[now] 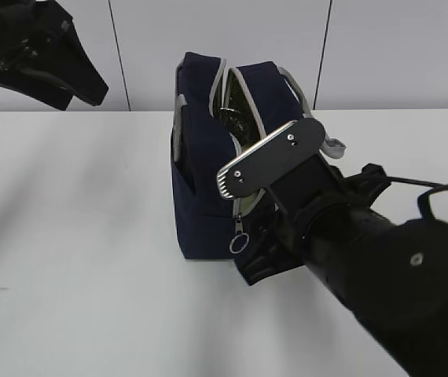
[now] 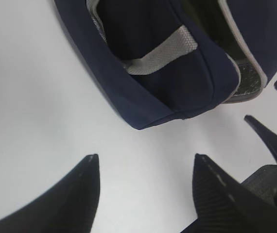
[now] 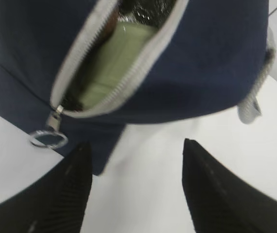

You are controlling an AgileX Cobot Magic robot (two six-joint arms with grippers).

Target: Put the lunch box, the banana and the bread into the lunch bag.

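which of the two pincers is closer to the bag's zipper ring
The right pincer: its wrist view shows the metal ring pull just above one finger, beside the lunch bag. The left pincer faces the bag's strap end instead.

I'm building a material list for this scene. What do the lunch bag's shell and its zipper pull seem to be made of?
Lunch bag: dark navy woven fabric, matte, probably; it sags and creases softly. Ring pull: looks like metal, a thin shiny silver loop.
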